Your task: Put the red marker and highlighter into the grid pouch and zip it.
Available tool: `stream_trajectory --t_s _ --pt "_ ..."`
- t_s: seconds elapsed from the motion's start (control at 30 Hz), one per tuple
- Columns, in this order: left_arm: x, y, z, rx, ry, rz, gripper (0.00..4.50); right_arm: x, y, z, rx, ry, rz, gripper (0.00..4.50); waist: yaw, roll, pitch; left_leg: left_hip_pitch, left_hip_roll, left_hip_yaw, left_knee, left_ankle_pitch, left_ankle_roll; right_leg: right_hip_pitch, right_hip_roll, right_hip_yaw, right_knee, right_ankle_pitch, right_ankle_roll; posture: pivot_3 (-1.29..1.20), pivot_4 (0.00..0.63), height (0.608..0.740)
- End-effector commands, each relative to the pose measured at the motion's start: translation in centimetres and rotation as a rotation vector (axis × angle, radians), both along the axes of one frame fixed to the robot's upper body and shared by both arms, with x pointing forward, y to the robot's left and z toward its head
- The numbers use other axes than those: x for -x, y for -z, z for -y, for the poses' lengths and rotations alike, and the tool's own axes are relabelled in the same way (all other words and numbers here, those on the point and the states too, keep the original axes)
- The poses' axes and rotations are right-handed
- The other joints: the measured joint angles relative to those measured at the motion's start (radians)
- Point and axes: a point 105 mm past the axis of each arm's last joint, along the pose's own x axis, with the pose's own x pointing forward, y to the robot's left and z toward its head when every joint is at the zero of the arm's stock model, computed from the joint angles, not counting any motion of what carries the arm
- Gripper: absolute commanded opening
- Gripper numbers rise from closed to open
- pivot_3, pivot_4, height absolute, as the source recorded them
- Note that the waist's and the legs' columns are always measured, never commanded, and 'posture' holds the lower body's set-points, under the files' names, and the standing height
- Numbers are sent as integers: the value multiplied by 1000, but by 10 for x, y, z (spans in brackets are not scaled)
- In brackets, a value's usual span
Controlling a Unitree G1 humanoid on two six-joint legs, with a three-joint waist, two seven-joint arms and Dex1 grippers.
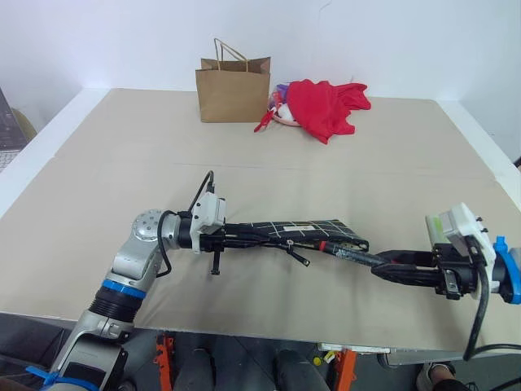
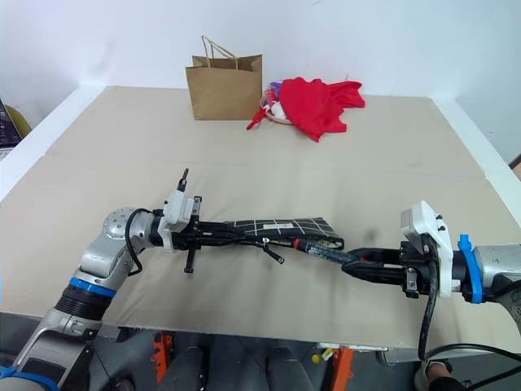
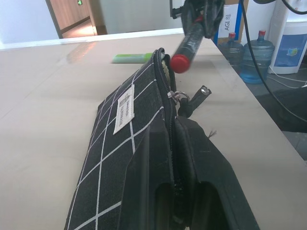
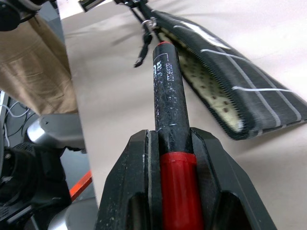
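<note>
The grid pouch (image 1: pixel 305 229), black with white lines, hangs level just above the table, and my left gripper (image 1: pixel 244 235) is shut on its left end. Its zipper stands open, showing a pale dotted lining (image 4: pixel 201 81); the zipper cord (image 3: pixel 194 98) dangles beside it. My right gripper (image 1: pixel 389 265) is shut on the red marker (image 1: pixel 350 253), whose red end (image 3: pixel 180 63) sits close beside the open zipper edge, outside the mouth. The light green highlighter (image 3: pixel 132 58) lies on the table beyond the pouch.
A brown paper bag (image 1: pixel 233 88) stands at the back of the tan table (image 1: pixel 122 163), with a red cloth (image 1: pixel 328 106) heaped to its right. The table's front edge (image 1: pixel 269 330) runs just below both arms.
</note>
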Motion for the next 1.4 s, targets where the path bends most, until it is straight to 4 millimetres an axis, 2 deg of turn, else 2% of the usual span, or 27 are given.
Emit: stream_trajectory --t_s 0.03,0.23,0.67,0.73,0.77,0.8,0.83,0.87,0.9,0.97,1.1,1.2,1.3,1.4 --pt "4 -10 1 14 10 55 0 -5 -4 0 -4 7 16 574 0 0 0 0 0 0 0 0 0 0 0 0 0 0 0 0 150 740" --pt "5 -11 2 19 11 55 0 -9 2 -1 18 10 14 574 3 0 0 0 0 0 -1 0 0 0 0 0 0 -1 0 0 150 740" --pt "8 -11 8 28 26 54 0 -23 -4 -45 -17 -95 51 574 1 0 0 0 0 0 -1 0 0 0 0 0 0 0 0 0 150 740" --pt "8 -11 8 29 24 54 0 -22 -5 -51 -31 -115 40 1597 3 0 0 0 0 0 -1 0 0 0 0 0 0 -1 0 0 150 740" --pt "8 -11 8 29 24 54 0 -21 -6 -53 -31 -125 39 1892 4 0 0 0 0 0 -1 0 0 0 0 0 0 -1 0 0 150 740" --pt "8 -10 8 28 23 54 0 -20 -6 -53 -28 -131 42 2503 5 0 0 0 0 0 -1 0 0 0 0 0 0 -1 0 0 150 740" --pt "8 -10 8 28 20 54 0 -19 -7 -50 -22 -131 43 2899 5 0 0 0 0 0 -1 0 0 0 0 0 0 -1 0 0 150 740" --pt "8 -10 8 28 18 53 0 -16 -6 -46 -17 -129 30 3310 6 0 0 0 0 0 -1 0 0 0 0 0 0 -1 0 0 150 740" --pt "8 -10 7 28 16 53 0 -14 -6 -42 -13 -124 15 3915 7 0 0 0 0 0 -1 0 0 0 0 0 0 -1 0 0 150 740" --pt "7 -9 5 23 7 54 0 -7 -5 -24 -22 -81 -36 4384 11 0 0 0 0 0 -1 0 0 0 0 0 0 -1 0 0 150 740" --pt "5 -9 1 16 -12 55 0 -14 -19 29 -182 207 -51 4384 17 0 0 -1 0 0 -1 0 0 0 0 0 0 -1 0 0 150 740" --pt "5 -8 0 14 -15 55 0 -19 -17 62 -208 395 8 4384 16 0 0 0 0 0 0 0 0 1 0 0 0 0 0 0 150 740" --pt "5 -8 0 11 -16 54 0 -29 -9 96 -157 629 126 4384 15 0 0 1 0 0 0 0 1 1 0 0 0 0 0 0 150 740" --pt "4 -8 0 9 -17 57 0 -39 0 115 -151 856 217 4384 11 1 -1 1 0 0 0 0 1 1 0 0 0 0 0 0 150 740"
